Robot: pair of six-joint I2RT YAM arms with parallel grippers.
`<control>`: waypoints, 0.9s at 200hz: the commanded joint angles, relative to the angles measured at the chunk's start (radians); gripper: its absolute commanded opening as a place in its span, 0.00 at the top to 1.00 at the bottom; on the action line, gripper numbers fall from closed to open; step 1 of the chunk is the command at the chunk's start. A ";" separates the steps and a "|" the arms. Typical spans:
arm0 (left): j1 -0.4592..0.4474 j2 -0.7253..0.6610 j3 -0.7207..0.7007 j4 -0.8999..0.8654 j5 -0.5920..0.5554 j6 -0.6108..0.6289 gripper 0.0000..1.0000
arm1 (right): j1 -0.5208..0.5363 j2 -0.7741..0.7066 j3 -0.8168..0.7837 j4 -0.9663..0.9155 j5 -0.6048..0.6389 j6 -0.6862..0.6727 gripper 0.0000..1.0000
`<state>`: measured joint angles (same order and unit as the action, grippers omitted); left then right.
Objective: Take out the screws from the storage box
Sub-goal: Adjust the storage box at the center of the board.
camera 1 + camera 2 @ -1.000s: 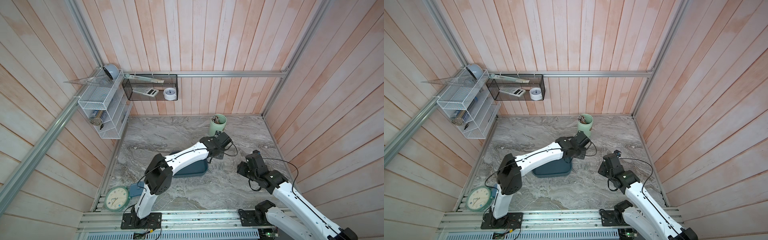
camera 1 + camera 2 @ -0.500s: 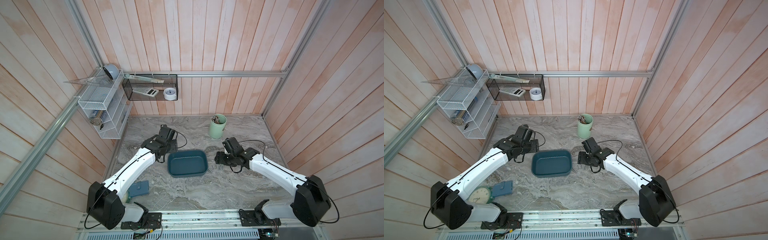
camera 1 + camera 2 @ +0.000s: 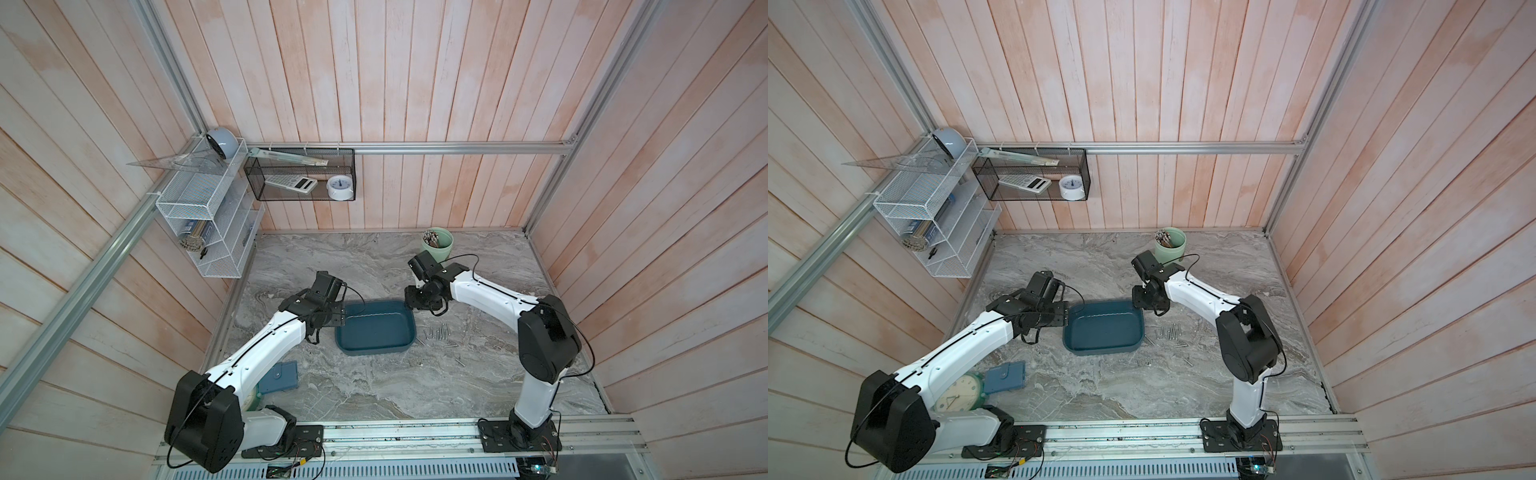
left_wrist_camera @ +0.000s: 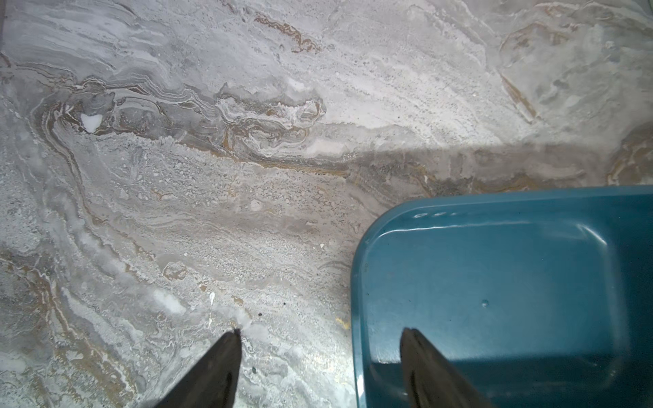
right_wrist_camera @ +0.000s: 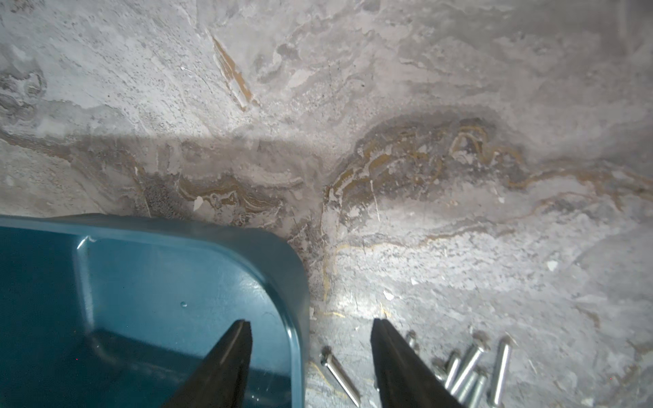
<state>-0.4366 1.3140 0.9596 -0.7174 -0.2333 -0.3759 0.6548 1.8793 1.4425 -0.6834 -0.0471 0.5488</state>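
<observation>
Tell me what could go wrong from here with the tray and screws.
The right gripper straddles the storage box wall with its outer finger beside the screws; a sideways move could scatter them. The left gripper straddles the opposite wall, so uneven pulls might drag or tip it.

Shallow teal storage box (image 3: 376, 328), upright, empty; small silver screws (image 3: 437, 332) loose just beside it.

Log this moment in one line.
storage box: empty | screws: on table beside it | left gripper: open, straddling box wall | right gripper: open, straddling opposite wall
</observation>
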 commanded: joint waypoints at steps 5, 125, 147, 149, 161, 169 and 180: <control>0.002 0.007 0.029 0.000 -0.027 0.030 0.24 | 0.017 0.074 0.089 -0.133 -0.027 -0.044 0.44; 0.006 -0.034 0.027 -0.004 -0.110 0.023 0.24 | 0.045 0.261 0.315 -0.342 -0.082 -0.070 0.96; 0.010 -0.082 0.024 0.005 -0.184 0.024 0.24 | 0.028 0.265 0.320 -0.354 -0.209 -0.074 1.00; 0.010 -0.089 0.022 0.007 -0.193 0.023 0.24 | 0.024 0.265 0.317 -0.351 -0.226 -0.073 1.00; 0.010 -0.136 0.011 0.024 -0.246 0.026 0.24 | 0.008 0.264 0.297 -0.339 -0.317 -0.075 1.00; 0.011 -0.173 -0.007 0.044 -0.271 0.032 0.24 | 0.000 0.258 0.275 -0.316 -0.386 -0.082 1.00; 0.010 -0.232 -0.033 0.081 -0.292 0.040 0.24 | -0.010 0.246 0.242 -0.281 -0.469 -0.082 1.00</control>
<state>-0.4320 1.1893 0.9581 -0.7067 -0.4133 -0.3584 0.6708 2.1292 1.7313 -0.9813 -0.2840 0.4767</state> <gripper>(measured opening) 0.763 0.116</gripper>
